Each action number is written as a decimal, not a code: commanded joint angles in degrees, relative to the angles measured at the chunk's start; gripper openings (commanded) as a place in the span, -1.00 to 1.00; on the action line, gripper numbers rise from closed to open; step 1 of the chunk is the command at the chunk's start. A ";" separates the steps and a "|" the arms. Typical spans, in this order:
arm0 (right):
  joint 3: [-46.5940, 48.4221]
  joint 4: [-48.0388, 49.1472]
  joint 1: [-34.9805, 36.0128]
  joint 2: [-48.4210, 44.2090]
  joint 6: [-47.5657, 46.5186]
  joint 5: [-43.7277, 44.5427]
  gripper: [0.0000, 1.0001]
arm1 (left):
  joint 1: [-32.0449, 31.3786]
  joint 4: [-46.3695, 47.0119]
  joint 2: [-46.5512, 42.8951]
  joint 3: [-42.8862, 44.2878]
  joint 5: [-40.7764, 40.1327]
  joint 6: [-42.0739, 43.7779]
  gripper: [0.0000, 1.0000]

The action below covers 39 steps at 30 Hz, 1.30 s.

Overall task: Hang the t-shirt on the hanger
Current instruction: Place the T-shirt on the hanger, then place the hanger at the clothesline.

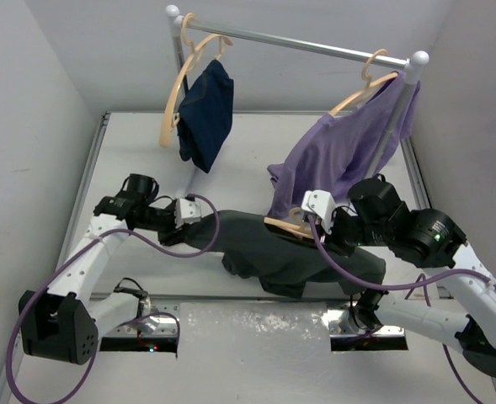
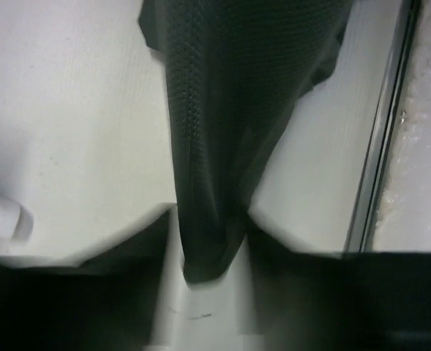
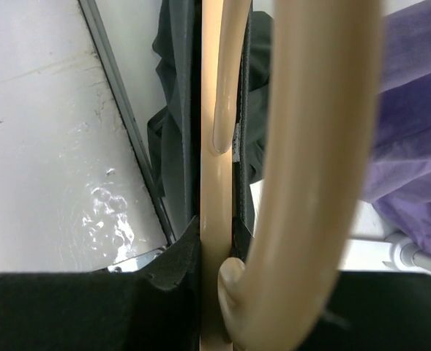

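Note:
The dark grey t-shirt lies stretched across the middle of the table. My left gripper is opening at its left end; in the left wrist view a bunched fold of the t-shirt runs down between the jaws of the left gripper. The tan hanger lies at the shirt's upper right edge, partly inside the fabric. My right gripper is shut on it. In the right wrist view the hanger bar is clamped in the right gripper, its hook looming close, with the t-shirt behind.
A clothes rail stands at the back. A navy garment hangs at its left, and a lilac shirt at its right drapes down close to my right gripper. A shiny strip runs along the table's near edge. Walls close both sides.

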 commanded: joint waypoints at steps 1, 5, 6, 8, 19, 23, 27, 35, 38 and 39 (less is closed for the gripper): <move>0.94 1.45 0.01 1.43 0.01 -0.74 -1.00 | 0.65 2.08 -2.65 3.34 3.78 -4.83 0.36; 0.41 3.99 0.01 3.54 -0.43 -3.20 -1.00 | 0.65 0.15 -4.31 15.80 6.52 -6.71 1.00; 0.58 4.43 0.01 4.16 -0.52 -3.38 -1.00 | 0.65 -0.46 -5.28 17.75 6.78 -6.97 1.00; 1.11 5.14 0.01 5.56 -0.79 -3.64 -1.00 | 0.65 -1.34 -6.68 22.66 8.45 -8.11 1.00; 4.54 13.39 0.10 13.83 -2.63 -8.91 -1.00 | -21.14 8.29 -4.24 22.43 4.86 -24.99 0.83; 3.75 15.86 0.19 14.89 -1.93 -11.38 -1.00 | -25.18 14.47 -0.20 22.78 0.99 -26.04 0.80; 3.75 17.97 0.62 15.94 -1.23 -12.08 -1.00 | -30.19 15.35 3.94 24.27 1.07 -25.09 0.67; 3.31 19.29 0.89 15.60 -1.49 -12.00 -1.00 | -30.29 18.08 8.16 23.74 1.06 -27.19 -0.38; 2.26 19.29 0.98 15.24 -1.75 -11.91 -1.00 | -30.29 17.29 8.25 25.76 3.97 -29.55 -1.00; 1.91 19.46 0.98 15.24 -1.58 -12.00 -1.00 | -30.29 16.68 7.99 26.29 3.89 -31.04 -1.00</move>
